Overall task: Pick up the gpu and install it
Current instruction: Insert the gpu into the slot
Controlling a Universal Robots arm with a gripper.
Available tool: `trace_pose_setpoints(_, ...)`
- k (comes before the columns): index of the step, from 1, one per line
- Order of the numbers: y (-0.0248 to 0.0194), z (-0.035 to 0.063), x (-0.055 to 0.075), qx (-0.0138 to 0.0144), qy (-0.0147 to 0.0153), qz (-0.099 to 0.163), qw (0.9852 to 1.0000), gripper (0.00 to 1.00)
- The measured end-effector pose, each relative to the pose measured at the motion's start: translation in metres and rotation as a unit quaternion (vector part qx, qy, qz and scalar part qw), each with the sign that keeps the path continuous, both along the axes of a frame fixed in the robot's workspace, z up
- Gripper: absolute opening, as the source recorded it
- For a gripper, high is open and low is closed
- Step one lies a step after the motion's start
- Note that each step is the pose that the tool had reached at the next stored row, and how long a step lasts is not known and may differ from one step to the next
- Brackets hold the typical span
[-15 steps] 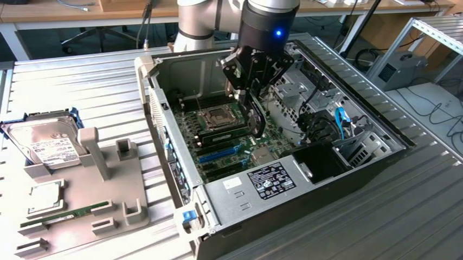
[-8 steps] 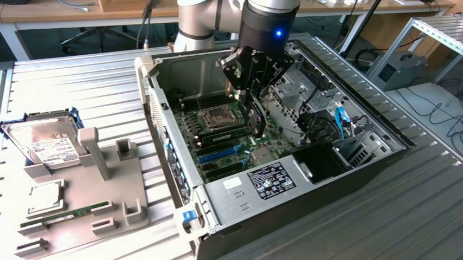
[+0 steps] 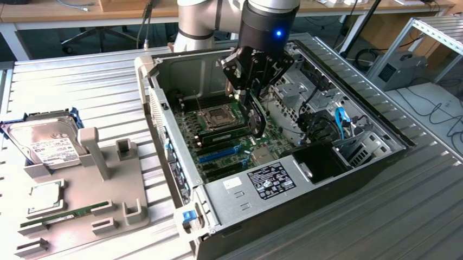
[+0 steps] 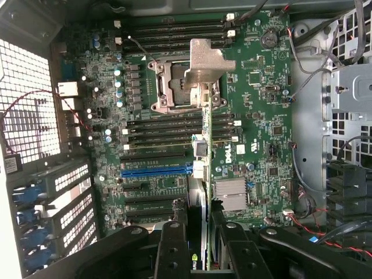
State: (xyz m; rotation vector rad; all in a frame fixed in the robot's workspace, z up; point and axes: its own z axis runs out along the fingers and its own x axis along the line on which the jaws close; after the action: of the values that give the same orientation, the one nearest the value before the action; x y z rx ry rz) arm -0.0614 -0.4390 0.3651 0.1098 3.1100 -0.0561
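Black gpu (image 3: pixel 255 119), clamped in the jaws, hangs long axis level, silvery bracket (image 4: pixel 206 61) toward the case's far side wall.

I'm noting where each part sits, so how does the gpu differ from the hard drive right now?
The gpu is gripped on edge by the claw inside the computer case; the hard drive rests free on the grey tray outside it. The gpu is thin and black; the hard drive is thicker, silver, with a white label and blue frame. Both are rectangular computer parts.
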Motion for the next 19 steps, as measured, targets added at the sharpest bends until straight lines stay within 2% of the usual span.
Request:
trace_pose_setpoints(5, 0.0, 0.0, 0.0, 0.0, 0.0, 0.015, 0.9999, 0.26)
trace_pose_setpoints(19, 0.0, 0.0, 0.0, 0.0, 0.0, 0.036, 0.9994, 0.26)
